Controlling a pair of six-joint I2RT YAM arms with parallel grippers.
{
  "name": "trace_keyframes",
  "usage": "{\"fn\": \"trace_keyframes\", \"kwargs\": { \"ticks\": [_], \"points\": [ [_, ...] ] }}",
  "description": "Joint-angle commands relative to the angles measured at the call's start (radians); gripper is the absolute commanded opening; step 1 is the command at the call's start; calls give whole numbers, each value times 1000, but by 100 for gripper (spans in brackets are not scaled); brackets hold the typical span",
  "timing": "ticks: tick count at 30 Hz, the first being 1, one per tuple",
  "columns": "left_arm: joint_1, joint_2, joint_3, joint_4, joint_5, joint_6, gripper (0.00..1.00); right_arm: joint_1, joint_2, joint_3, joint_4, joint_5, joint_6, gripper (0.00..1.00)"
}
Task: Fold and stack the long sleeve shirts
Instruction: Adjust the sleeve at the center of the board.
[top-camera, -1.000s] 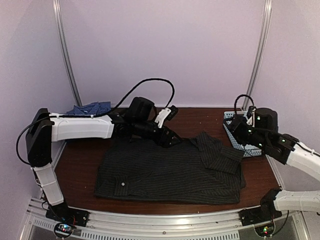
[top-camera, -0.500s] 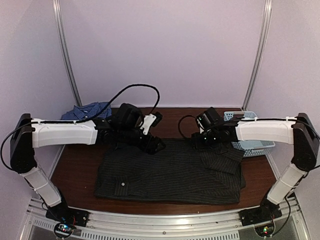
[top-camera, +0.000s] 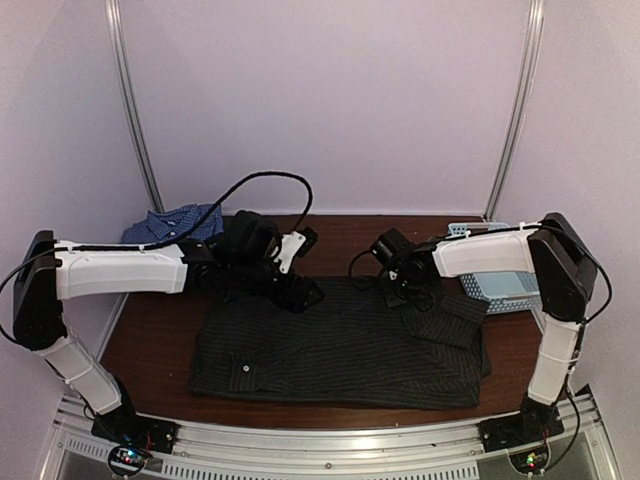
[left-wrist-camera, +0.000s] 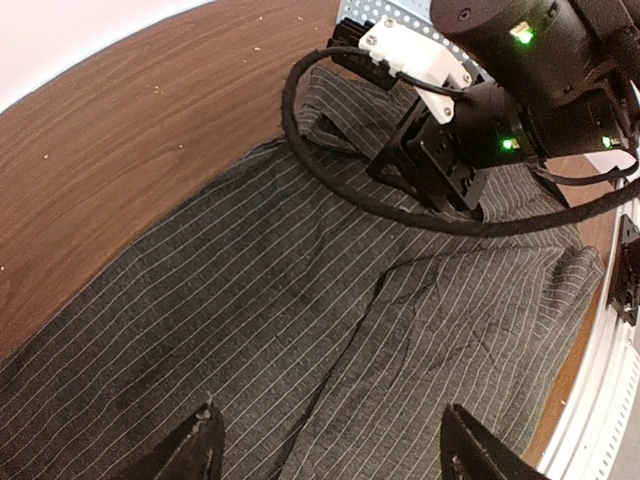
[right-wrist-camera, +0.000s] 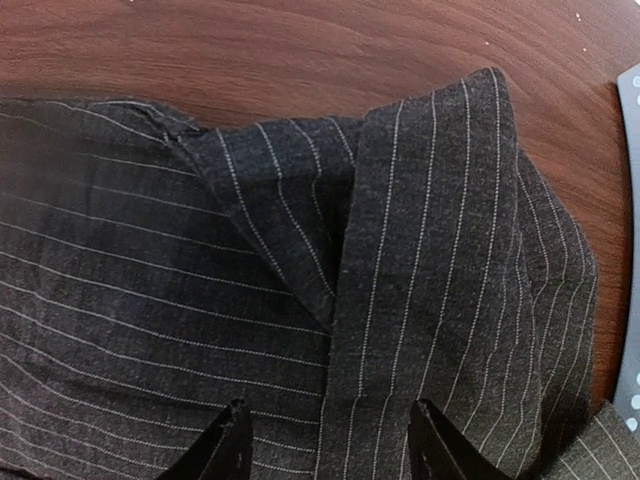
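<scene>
**Both jaws spread over the black pinstripe, collar end to the right**

The black shirt (top-camera: 340, 350) lies flat in the middle of the counter (top-camera: 150, 340). Its long axis runs left to right, with the collar end pointing right toward the basket (top-camera: 510, 288) and the straight hem on the left.

The left arm (top-camera: 120, 272) reaches in over the shirt's far edge, left of centre. From its wrist, the left jaws stand wide apart with nothing between them, only striped cloth below. Whether the tips touch the fabric, I cannot tell.

The right arm (top-camera: 480, 255) folds back across to the collar end. The right jaws are parted too, somewhat narrower, and grip nothing. They hang over a doubled-over band of cloth (collar or placket, hard to call from this close) where the stripes turn and cross the body's stripes at an angle.

The cloth is a dark charcoal weave with thin pale lines, soft and lightly rumpled, with creases fanning toward the near right corner. The counter is reddish wood grain with a few pale specks.

The blue shirt (top-camera: 175, 222) lies folded at the far left corner, behind the left arm and well apart from the black one. The basket is pale blue perforated plastic, partly hidden by the right arm.
</scene>
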Motion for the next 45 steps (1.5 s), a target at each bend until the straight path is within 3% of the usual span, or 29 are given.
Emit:
{"fn": "trace_keyframes", "kwargs": {
  "ticks": [1,12,25,45],
  "points": [
    [5,-22,-11,23,-2,-8,75,0,39,45,-51,117,-16,54],
    [5,28,-60,72,-5,-41,75,-11,106,91,-97,231,-25,50],
    [46,155,-165,238,-36,-127,75,-36,87,75,-36,170,-30,47],
    [49,208,-181,259,-23,-136,75,-19,80,70,-19,114,-14,38]
  ]
}}
